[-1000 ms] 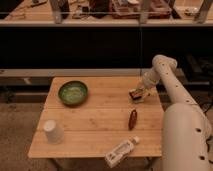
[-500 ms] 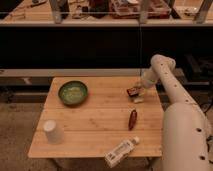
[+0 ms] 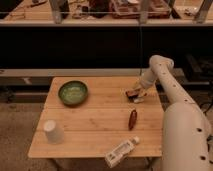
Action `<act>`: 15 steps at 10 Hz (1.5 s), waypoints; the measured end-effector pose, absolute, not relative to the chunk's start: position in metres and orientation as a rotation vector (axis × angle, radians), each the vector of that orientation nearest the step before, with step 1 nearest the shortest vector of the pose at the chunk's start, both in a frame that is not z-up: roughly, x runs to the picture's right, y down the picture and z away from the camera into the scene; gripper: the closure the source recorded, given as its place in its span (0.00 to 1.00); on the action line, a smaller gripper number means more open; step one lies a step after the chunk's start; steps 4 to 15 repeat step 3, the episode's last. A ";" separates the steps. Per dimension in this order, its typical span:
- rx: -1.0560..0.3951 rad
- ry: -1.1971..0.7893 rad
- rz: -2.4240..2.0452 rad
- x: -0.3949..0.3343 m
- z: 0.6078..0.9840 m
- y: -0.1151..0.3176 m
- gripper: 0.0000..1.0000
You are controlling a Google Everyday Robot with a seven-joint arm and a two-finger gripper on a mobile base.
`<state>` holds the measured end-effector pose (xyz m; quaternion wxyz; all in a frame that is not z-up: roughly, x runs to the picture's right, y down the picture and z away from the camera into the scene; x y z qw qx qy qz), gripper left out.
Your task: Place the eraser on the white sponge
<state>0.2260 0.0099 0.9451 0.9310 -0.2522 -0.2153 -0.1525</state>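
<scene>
Wooden table (image 3: 95, 125) before dark shelving, tool (image 3: 135, 95) at far right edge, half open above eraser (image 3: 131, 93)

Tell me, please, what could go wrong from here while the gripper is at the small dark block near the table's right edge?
1. The gripper is above the small dark-topped eraser close to the right edge of the light wooden table; a slip could send it off.
2. No white sponge shows itself clearly, so the drop spot is uncertain.
3. The reddish-brown oval object lies just in front; a low sweep might knock it.
</scene>
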 end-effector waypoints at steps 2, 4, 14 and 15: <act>-0.516 -0.440 -0.315 0.234 0.949 0.007 0.49; -0.520 -0.444 -0.323 0.229 0.948 0.008 0.49; -0.520 -0.444 -0.323 0.229 0.948 0.008 0.49; -0.520 -0.444 -0.323 0.229 0.948 0.008 0.49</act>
